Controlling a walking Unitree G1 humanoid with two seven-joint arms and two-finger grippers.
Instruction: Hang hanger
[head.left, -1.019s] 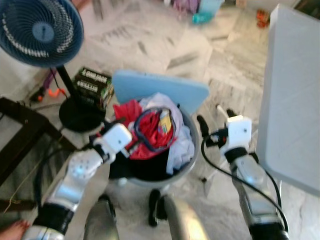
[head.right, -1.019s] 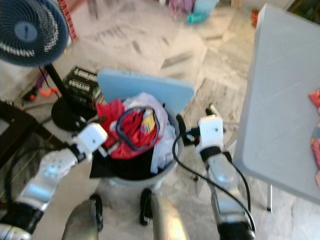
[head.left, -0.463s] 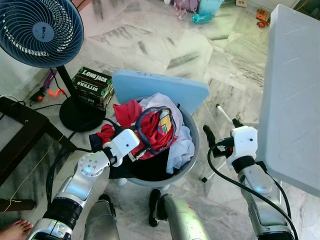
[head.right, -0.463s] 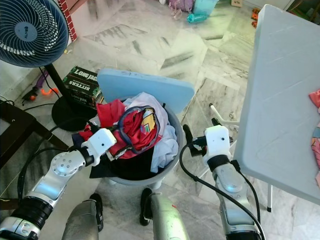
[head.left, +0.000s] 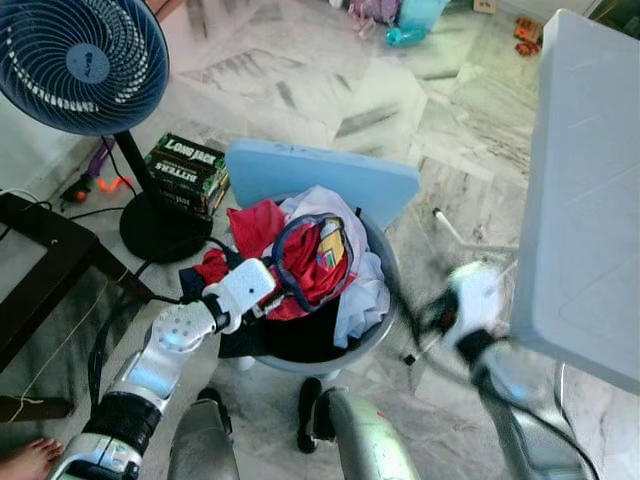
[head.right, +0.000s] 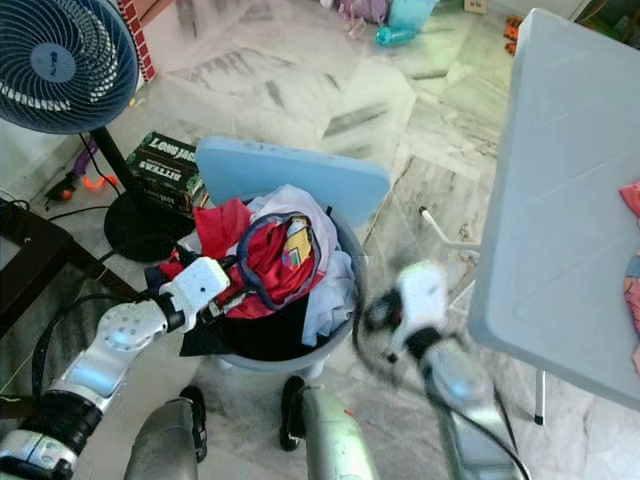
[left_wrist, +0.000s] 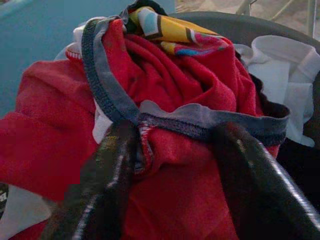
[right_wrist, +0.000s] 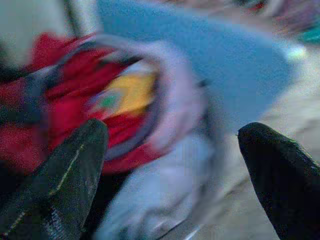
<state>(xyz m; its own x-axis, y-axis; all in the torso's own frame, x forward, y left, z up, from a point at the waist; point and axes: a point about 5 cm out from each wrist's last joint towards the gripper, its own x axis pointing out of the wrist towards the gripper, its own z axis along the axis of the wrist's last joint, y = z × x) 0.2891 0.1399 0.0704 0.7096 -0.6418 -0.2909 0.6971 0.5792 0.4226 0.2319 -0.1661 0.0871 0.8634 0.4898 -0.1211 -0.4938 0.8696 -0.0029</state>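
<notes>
Right gripper (right_wrist: 175, 175) had swung toward the basket (head.left: 375, 335), blurred, jaws spread apart beside its rim. Left gripper (left_wrist: 170, 165) sat at the laundry, 2 fingers (left_wrist: 107, 170) parted around the red cloth's (left_wrist: 190, 80) grey band. Hanger: couldn't tell.

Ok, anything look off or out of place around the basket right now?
Yes. The task is hanging a hanger, but the left gripper is in the laundry basket, fingers straddling a red garment. Clothes are heaped over the rim, and a blue board leans behind it.
</notes>
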